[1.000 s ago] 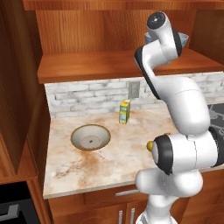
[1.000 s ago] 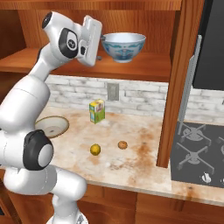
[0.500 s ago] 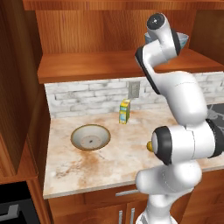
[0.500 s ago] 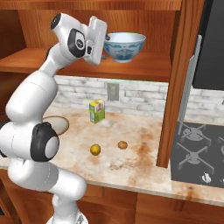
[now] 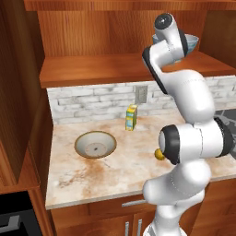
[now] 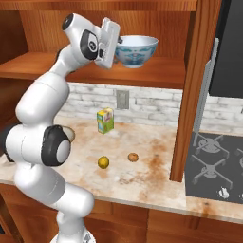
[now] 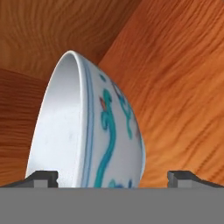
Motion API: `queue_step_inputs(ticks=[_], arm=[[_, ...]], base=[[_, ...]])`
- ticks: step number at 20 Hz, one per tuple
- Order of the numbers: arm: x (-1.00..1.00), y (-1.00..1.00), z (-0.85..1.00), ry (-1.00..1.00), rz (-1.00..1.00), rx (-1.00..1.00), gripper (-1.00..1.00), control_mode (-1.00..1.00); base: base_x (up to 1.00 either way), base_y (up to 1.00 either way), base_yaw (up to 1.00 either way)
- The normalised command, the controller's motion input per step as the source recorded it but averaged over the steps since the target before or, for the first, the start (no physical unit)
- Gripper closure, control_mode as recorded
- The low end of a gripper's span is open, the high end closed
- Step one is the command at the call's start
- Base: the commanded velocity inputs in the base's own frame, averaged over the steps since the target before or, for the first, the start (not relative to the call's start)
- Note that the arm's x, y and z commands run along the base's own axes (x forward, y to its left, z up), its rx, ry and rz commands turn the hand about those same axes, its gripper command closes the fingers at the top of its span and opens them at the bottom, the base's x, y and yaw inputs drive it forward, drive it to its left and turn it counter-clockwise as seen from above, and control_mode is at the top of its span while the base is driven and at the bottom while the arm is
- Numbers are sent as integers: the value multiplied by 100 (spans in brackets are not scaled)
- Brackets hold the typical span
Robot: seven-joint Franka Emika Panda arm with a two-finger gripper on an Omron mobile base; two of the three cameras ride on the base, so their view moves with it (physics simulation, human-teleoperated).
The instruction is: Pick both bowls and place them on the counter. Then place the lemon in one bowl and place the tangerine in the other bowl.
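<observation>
The gripper (image 7: 112, 177) had been brought closer to the patterned bowl (image 6: 136, 51) on the wooden shelf (image 6: 156, 73), fingers spread wide about its rim and nothing grasped (the tan bowl (image 5: 95, 144) already sat on the counter (image 5: 138, 156)), so a grasp seemed imminent.

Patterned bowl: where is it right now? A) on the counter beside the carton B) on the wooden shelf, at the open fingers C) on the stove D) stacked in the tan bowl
B: the patterned bowl sits on the wooden shelf, with the open fingers straddling its rim.
</observation>
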Motion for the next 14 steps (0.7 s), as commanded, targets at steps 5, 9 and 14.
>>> queue_step_inputs(ticks=[5,9,14], arm=[[30,-10,-6,0,0,1,-100,-100],[21,-2,-6,0,0,2,-100,-100],[2,0,-14,1,0,2,100,-100]], base=[[0,0,0],[0,0,0],[0,0,0]])
